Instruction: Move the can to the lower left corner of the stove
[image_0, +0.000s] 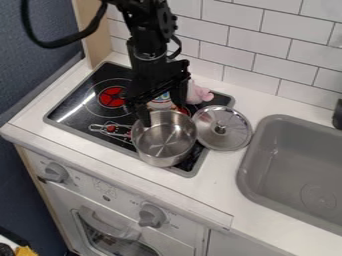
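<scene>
- Step in hand, as judged: secure the can, then carry it to the lower left corner of the stove.
- Gripper: down around the can; cannot tell whether it is clamped on it or loose.
- Can position: behind the pot, near mid-stove, left of the pink toy.
- Method: confirm a firm, centred hold on the can's sides before lifting.
- Lift straight up until its base clears the pot rim; only then travel left and forward.
- Risk: an early sideways move could drag the pot or nudge the toy. The lid, right of the pot, needs no contact.
- Lower level, release once the base sits flat, withdraw upward.
- Can appearance: pale body, blue and red label marks; lower part hidden. 1 partial view only; shape likely cylindrical, may roll if tipped.
</scene>
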